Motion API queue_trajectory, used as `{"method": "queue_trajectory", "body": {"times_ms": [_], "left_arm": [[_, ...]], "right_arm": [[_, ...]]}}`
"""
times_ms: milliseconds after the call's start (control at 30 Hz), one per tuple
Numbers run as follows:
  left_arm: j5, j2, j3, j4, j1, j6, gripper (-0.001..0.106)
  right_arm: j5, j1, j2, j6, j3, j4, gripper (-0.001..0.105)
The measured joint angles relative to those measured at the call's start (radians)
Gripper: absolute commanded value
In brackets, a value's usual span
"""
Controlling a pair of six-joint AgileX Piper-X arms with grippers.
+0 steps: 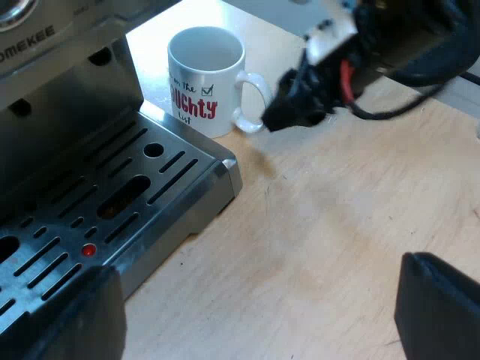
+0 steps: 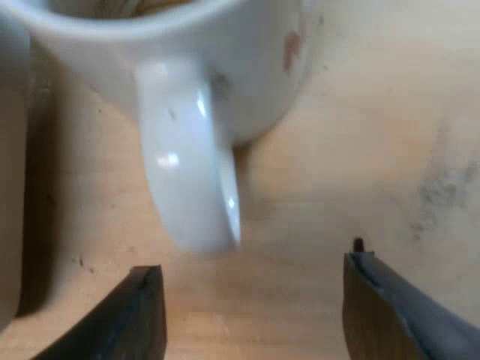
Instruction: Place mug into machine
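A white mug (image 1: pixel 206 79) with red and black lettering stands upright on the wooden table beside the espresso machine's drip tray (image 1: pixel 112 202). In the left wrist view my right gripper (image 1: pixel 289 101) is close to the mug's handle (image 1: pixel 251 101). My left gripper (image 1: pixel 259 315) is open over bare table near the tray's corner, holding nothing. In the right wrist view the mug's handle (image 2: pixel 191 165) points toward my open right gripper (image 2: pixel 251 300), whose fingers (image 2: pixel 142 315) stand wide apart just short of it, not touching.
The espresso machine's steel front (image 1: pixel 45 82) rises above the slotted drip tray. Bare wooden table (image 1: pixel 337 225) spreads out beyond the tray's corner.
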Motion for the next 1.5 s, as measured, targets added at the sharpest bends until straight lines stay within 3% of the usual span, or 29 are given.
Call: {"method": "queue_trajectory", "body": {"times_ms": [133, 267, 567, 967, 1500], "left_arm": [[0.000, 0.000, 0.000, -0.012, 0.000, 0.000, 0.074], [0.000, 0.000, 0.000, -0.030, 0.000, 0.000, 0.074], [-0.002, 0.000, 0.000, -0.035, 0.000, 0.000, 0.074], [-0.001, 0.000, 0.000, -0.036, 0.000, 0.000, 0.074], [-0.001, 0.000, 0.000, -0.036, 0.000, 0.000, 0.074]], "right_arm": [[0.008, 0.005, -0.106, 0.010, 0.138, -0.155, 0.054], [0.105, 0.044, -0.184, 0.054, 0.252, -0.362, 0.054], [0.213, 0.151, -0.179, 0.003, 0.371, -0.637, 0.054], [0.222, 0.151, -0.034, -0.008, 0.383, -0.862, 0.054], [0.213, 0.141, 0.085, -0.013, 0.342, -0.929, 0.054]]}}
